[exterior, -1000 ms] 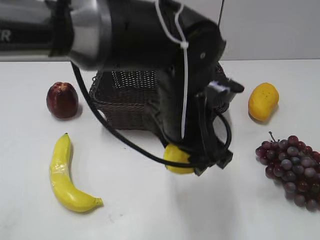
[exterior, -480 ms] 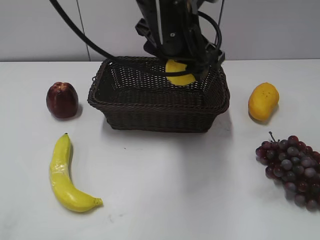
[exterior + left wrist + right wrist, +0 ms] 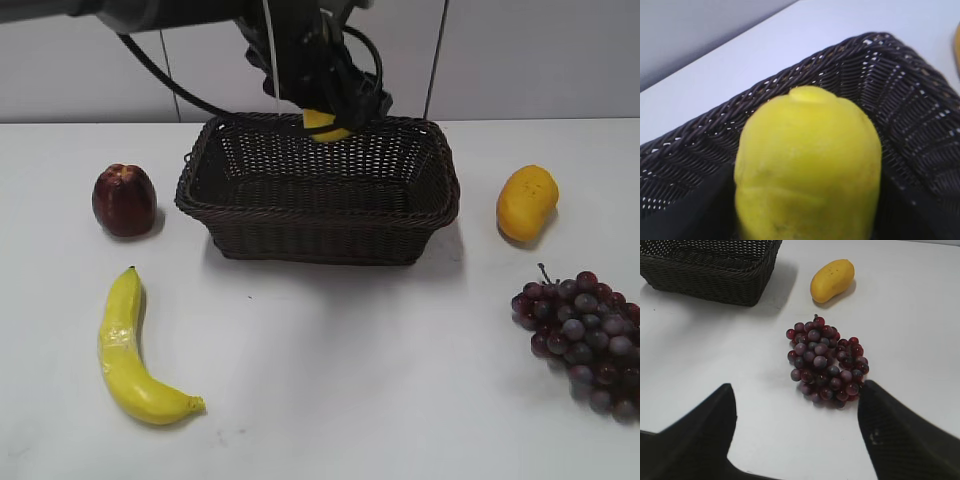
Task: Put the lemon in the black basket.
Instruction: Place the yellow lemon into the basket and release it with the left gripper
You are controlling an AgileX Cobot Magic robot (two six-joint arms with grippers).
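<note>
1. Far left in the exterior view, a dark red apple (image 3: 124,200) sits on the white table (image 3: 330,380), and a banana (image 3: 131,350) lies nearer the camera; neither wrist view shows them.
2. The black basket (image 3: 318,215) stands mid-table. The left gripper (image 3: 328,112) hangs over its back rim, pinching the lemon (image 3: 324,124), which is held in the air above the rear of the basket interior, not resting on the weave.
3. From outside, only a yellow sliver shows beneath the dark arm. The left wrist view fills in the rest: the lemon (image 3: 807,165) looms large and blurred, nub end up, with the basket's (image 3: 900,100) braided rim and inner wall curving behind it. The fingers themselves are barely visible there.
4. To the right, an orange-yellow mango (image 3: 526,203) lies beside the basket, and a bunch of dark grapes (image 3: 585,340) lies nearer the camera.
5. The right gripper (image 3: 795,440) is outside the exterior view; its own camera shows its two dark fingers (image 3: 900,432) spread wide and empty above the table, the grapes (image 3: 825,362) and the mango (image 3: 832,280) beyond them.
</note>
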